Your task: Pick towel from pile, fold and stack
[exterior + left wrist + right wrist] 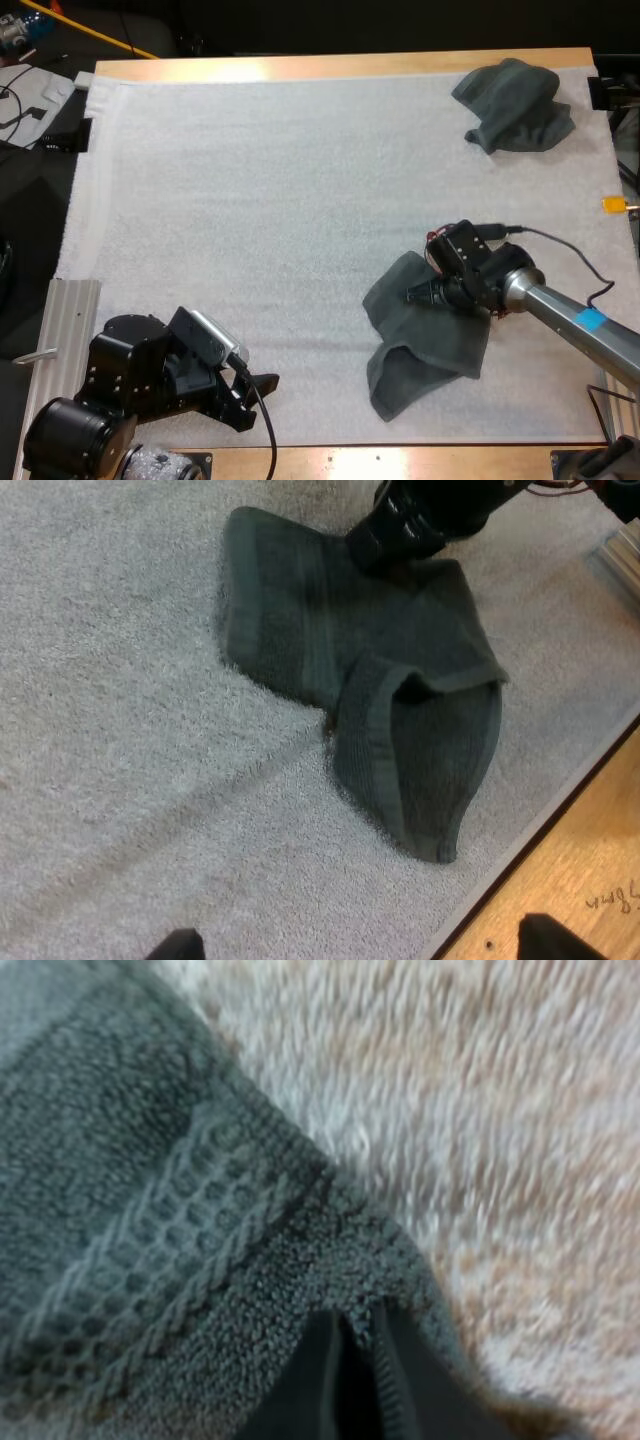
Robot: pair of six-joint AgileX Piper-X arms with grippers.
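Gripping: your right gripper (418, 294) pinches the towel (425, 345) at its far edge. In the right wrist view the fingers press together on the hem.
Towel spot: near right part of the mat (250, 200), close to the mat's near edge. It lies half doubled over, with one lobe trailing toward that edge.
Long axis: runs far to near, tilted a little left at the near end. The pinched hem is at the far end.
Key relation: most of the cloth lies on the near side of your right gripper, so I judge a pull away to the far side would stretch it out.
Nearer arm: right, already on the cloth.
Left gripper (258, 392): sits at the near left, fingers wide apart with nothing between them. It is aimed at the towel but well apart from it.
Right arm pose: comes in low from the right edge, wrist pointing left, fingertips down on the cloth.
Far towel (515, 105): crumpled at the far right corner, nothing touching it.
Next, my guess: you need the left gripper on the free near lobe to spread the towel.
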